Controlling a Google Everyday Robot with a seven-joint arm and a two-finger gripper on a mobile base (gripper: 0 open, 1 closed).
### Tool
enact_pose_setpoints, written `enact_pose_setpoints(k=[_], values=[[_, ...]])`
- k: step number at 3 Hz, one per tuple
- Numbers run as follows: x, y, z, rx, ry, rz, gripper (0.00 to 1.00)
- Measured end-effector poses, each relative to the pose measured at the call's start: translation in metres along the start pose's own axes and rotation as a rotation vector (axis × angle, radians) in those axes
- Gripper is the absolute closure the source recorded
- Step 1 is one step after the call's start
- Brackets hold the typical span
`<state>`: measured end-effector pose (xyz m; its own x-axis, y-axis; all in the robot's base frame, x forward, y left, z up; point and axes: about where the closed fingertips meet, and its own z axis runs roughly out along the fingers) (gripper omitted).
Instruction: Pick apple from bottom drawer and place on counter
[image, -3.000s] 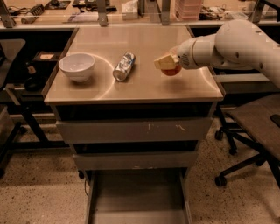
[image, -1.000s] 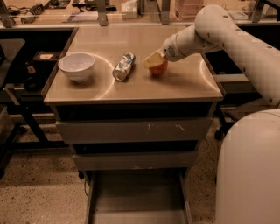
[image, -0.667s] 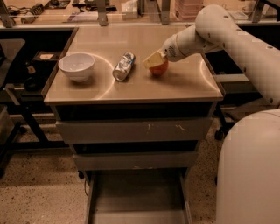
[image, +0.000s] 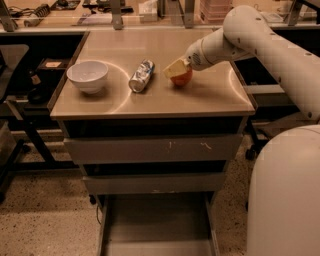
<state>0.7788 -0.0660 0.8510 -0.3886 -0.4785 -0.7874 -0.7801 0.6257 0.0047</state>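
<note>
The apple (image: 183, 79) sits on the counter (image: 200, 97), a little right of centre and toward the near half, with bare glossy top on its near and right sides as far as the thin edges. The gripper (image: 176, 69) is right on it, its pale yellowish tip lying over the apple's upper left. Whether it clasps the fruit or is loose cannot be told. The white arm (image: 260, 37) comes in from the right, crossing above the counter's far right corner.

Just left of the apple lies a crushed silver can (image: 141, 76) on its side, close by but apart from it. Farther left, near the counter's left edge, stands a white bowl (image: 87, 76). The strip along the near edge is free across its whole width.

Below the counter, the two shallower drawers (image: 152, 149) are closed, their grey fronts scuffed. The bottom drawer (image: 157, 225) is pulled out toward the viewer, its plain grey floor showing between the side rails.

The robot's large white body (image: 285, 195) fills the near right and stands beside the open drawer's right rail. A dark metal frame (image: 25, 130) stands left of the cabinet, and a cluttered light-wood desk (image: 75, 17) runs along the far side behind the counter.
</note>
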Motion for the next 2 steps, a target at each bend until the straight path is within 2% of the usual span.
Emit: enact_pose_setpoints(k=[1,2], values=[[0.0000,0.0000,0.0000,0.000,0.000,0.000,0.13],[0.0000,0.0001,0.0001,0.000,0.000,0.000,0.00]])
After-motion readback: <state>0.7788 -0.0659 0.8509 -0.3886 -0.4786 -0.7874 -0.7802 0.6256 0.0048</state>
